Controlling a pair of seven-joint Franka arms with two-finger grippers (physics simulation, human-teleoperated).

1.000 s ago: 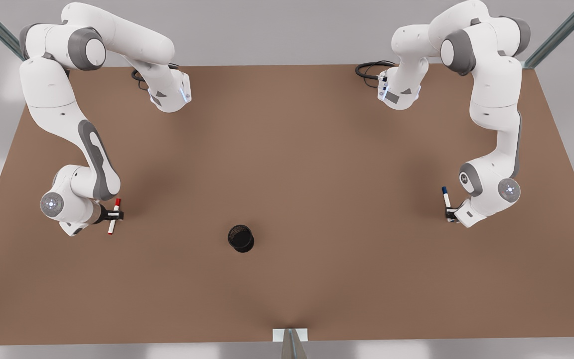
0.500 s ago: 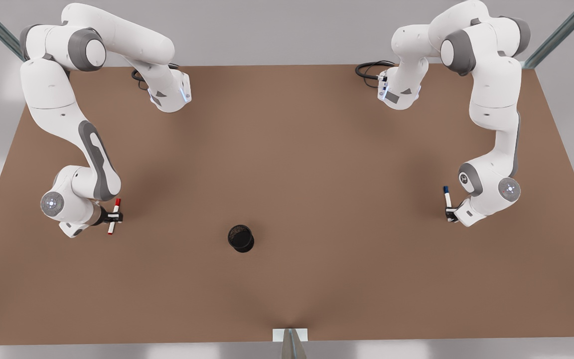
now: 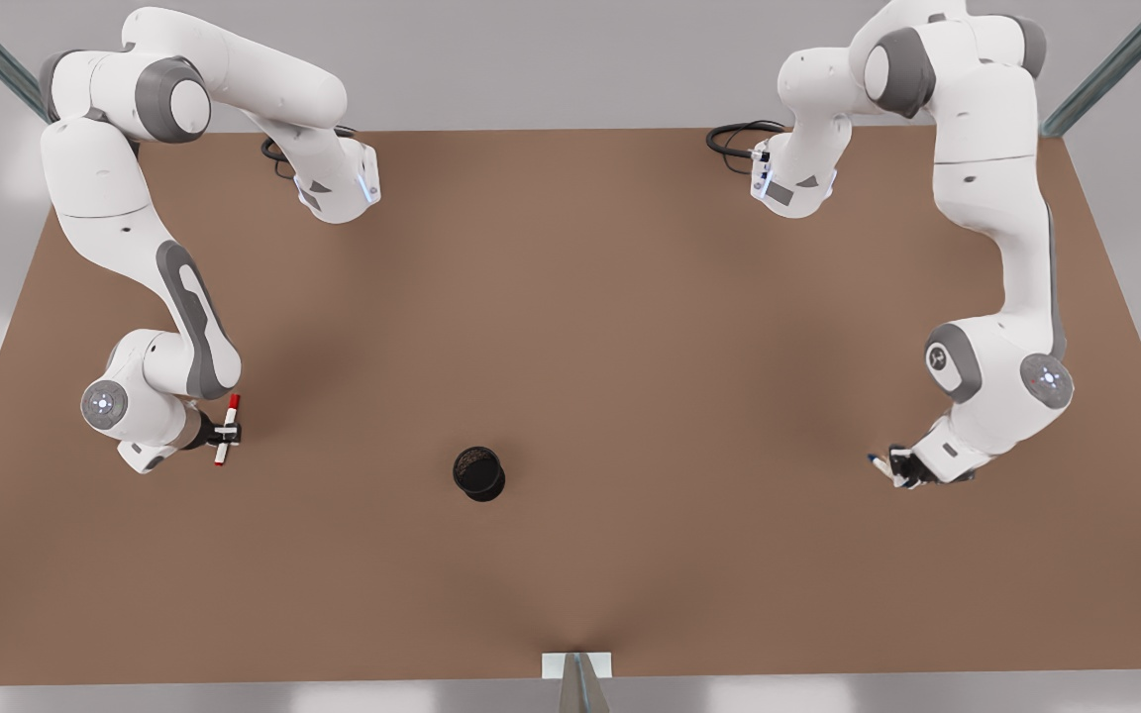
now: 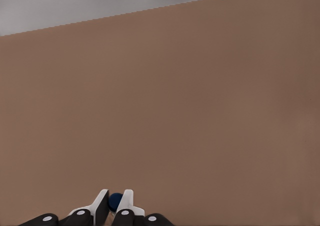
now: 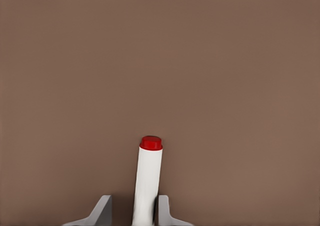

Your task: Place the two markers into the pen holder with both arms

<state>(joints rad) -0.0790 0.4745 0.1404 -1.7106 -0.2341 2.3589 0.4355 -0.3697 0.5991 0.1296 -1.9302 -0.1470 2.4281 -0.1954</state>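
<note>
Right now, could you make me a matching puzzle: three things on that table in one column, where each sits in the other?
1. white marker with red cap
2. white marker with dark blue cap
3. small black cylindrical pen holder

A. standing free on the brown table, between the arms
B. gripped by the left hand, front view's right
C. at the right hand, front view's left

Pairs: 1-C, 2-B, 3-A.
</note>
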